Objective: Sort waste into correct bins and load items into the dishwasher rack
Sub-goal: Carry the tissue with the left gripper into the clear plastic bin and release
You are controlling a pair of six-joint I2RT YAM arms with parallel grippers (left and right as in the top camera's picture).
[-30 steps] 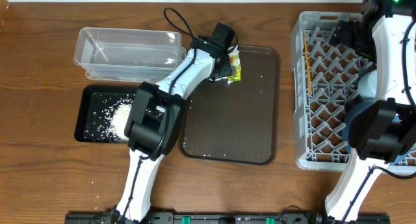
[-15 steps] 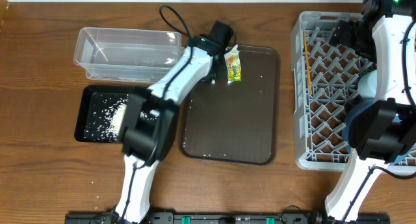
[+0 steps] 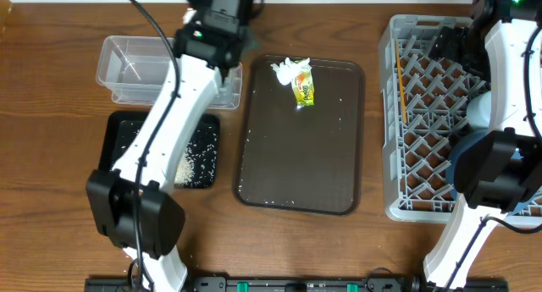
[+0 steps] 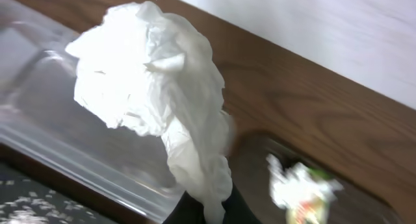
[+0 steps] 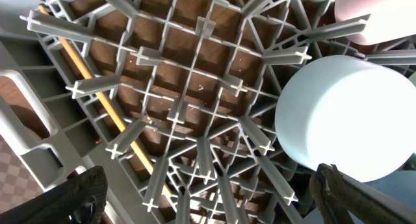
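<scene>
Left fingers (image 4: 242, 212) are clenched on one tissue (image 4: 153, 87) beside the tub (image 3: 135, 65), while a second tissue (image 3: 288, 69) and one wrapper (image 3: 304, 90) are found on the brown tray (image 3: 296, 157), rice (image 3: 199, 161) in the black tray (image 3: 104, 152), and right fingers (image 5: 83, 197) are spread over the rack (image 5: 195, 120).

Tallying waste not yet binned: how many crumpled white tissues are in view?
2. One tissue hangs pinched in the left gripper by the clear tub; the other tissue lies on the brown tray beside the wrapper. Others may be hidden behind the left arm.
</scene>
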